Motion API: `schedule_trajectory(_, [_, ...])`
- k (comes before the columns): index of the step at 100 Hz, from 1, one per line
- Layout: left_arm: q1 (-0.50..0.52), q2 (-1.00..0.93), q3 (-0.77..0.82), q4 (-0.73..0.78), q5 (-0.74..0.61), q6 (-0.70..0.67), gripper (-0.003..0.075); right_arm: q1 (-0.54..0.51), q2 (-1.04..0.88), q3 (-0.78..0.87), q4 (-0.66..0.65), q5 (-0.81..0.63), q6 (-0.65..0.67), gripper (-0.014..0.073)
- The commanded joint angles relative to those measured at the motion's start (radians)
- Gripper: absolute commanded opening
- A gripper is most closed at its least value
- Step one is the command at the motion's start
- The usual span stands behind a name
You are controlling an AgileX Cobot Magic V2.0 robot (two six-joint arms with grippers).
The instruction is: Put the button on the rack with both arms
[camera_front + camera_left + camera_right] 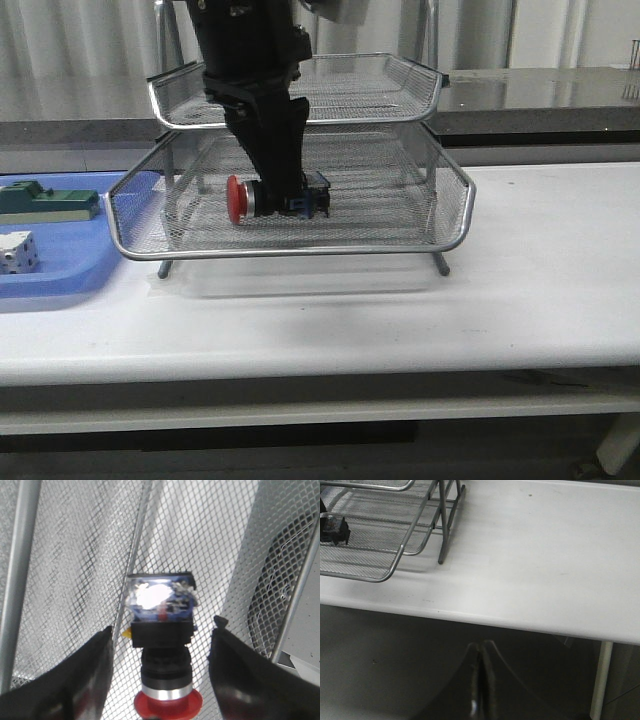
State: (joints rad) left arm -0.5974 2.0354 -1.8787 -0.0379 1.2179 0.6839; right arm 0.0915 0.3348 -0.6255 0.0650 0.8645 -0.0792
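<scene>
While the button lies on its side on the mesh of the rack's pulled-out tier, red head to the left, the risk lies mostly in how the left gripper leaves it. At the far left, a blue tray holds a green block and a white cube, well apart from the action and unlikely to matter. The button is round along its collar, so on wire mesh it could roll if a finger brushes it on the way up; a lift that is not straight would cause that. The upper tier sits close behind the arm, and a careless retreat could knock the rack and shift the whole thing on the table.

In the left wrist view the gripper has its fingers spread to either side of the button, with mesh showing in the gaps on both sides, so I judge it to be released and touching neither pad. The button seems to rest on the tier under its own weight.

The right gripper hangs off the near right edge of the table, its fingers pressed together on nothing, with the rack away to its left. The drop looks done; a clean withdrawal is what remains.
</scene>
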Motion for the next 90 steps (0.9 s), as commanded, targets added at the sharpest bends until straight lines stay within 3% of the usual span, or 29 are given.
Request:
schedule_trajectory(1, [-0.004,-0.056,-0.027,-0.009,-0.027,-0.014,0.0443,-0.002,0.008,-0.023,-0.004,-0.066,0.001,-0.0071])
schedule_trajectory(57, [0.001,-0.194,-0.066,-0.045,0.053,-0.151,0.0453,-0.002,0.008,-0.023,-0.004,-0.066,0.001,-0.0071])
schedule_trajectory(90, [0.159,-0.367,-0.063,-0.038,0.053,-0.256,0.0449,-0.002,0.008,-0.023,-0.004,-0.066,0.001,-0.0071])
